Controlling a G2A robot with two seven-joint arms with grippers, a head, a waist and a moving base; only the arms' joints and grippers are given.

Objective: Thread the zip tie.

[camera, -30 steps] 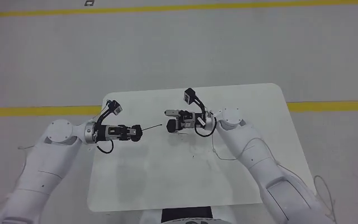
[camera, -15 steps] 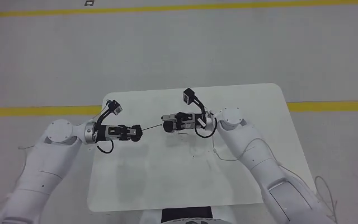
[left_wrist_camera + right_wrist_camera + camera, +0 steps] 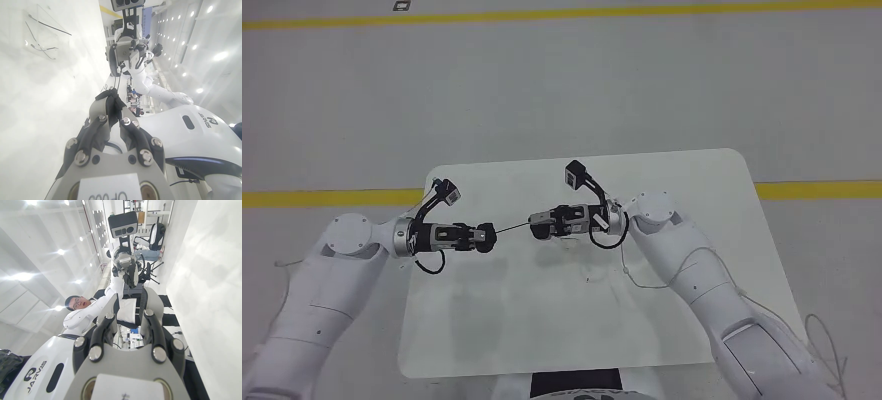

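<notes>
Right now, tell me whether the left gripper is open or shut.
Shut: the left gripper pinches the zip tie, fingers together.

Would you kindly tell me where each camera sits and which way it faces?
Top view: above the arms, facing down at the table; both arms show, left pincer and right pincer facing each other, zip tie between.
Left wrist view: on the left wrist, facing along its own pincer towards the right arm.
Right wrist view: on the right wrist, facing along its own pincer towards the left arm.
Shared: each wrist view shows the opposite pincer; all show the table.
</notes>
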